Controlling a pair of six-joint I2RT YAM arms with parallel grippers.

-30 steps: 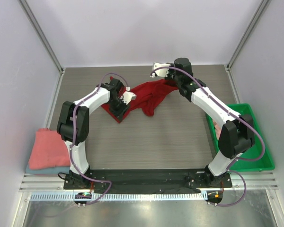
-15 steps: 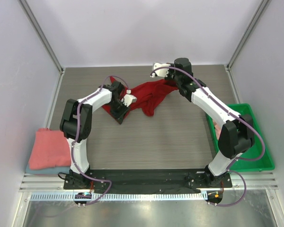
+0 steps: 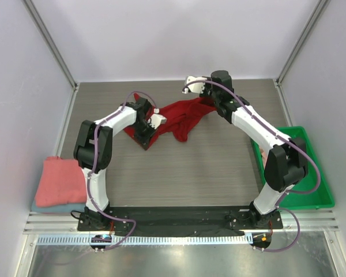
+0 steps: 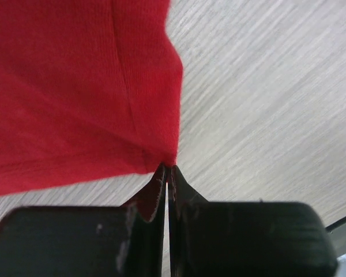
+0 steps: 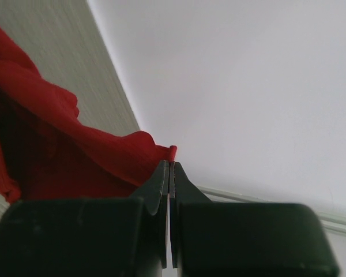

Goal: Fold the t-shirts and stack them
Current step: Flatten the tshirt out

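Note:
The deep red t-shirt (image 3: 181, 118) lies crumpled at the back middle of the table, stretched between both arms. My left gripper (image 3: 145, 138) is shut on its left corner; in the left wrist view the red cloth (image 4: 75, 86) runs into the closed tips (image 4: 168, 168). My right gripper (image 3: 210, 99) is shut on its right edge near the back wall; in the right wrist view the red cloth (image 5: 75, 150) is pinched at the tips (image 5: 172, 163). A folded salmon-pink shirt (image 3: 57, 182) lies on a pale blue-grey one (image 3: 52, 206) at the left front.
A bright green tray (image 3: 320, 179) stands at the right edge of the table, with something pinkish (image 3: 265, 157) at its left rim. White walls enclose the back and sides. The wood-grain table (image 3: 190, 167) lies in front of the red shirt.
My left gripper has just closed on the red shirt's left corner. The right arm has barely moved.

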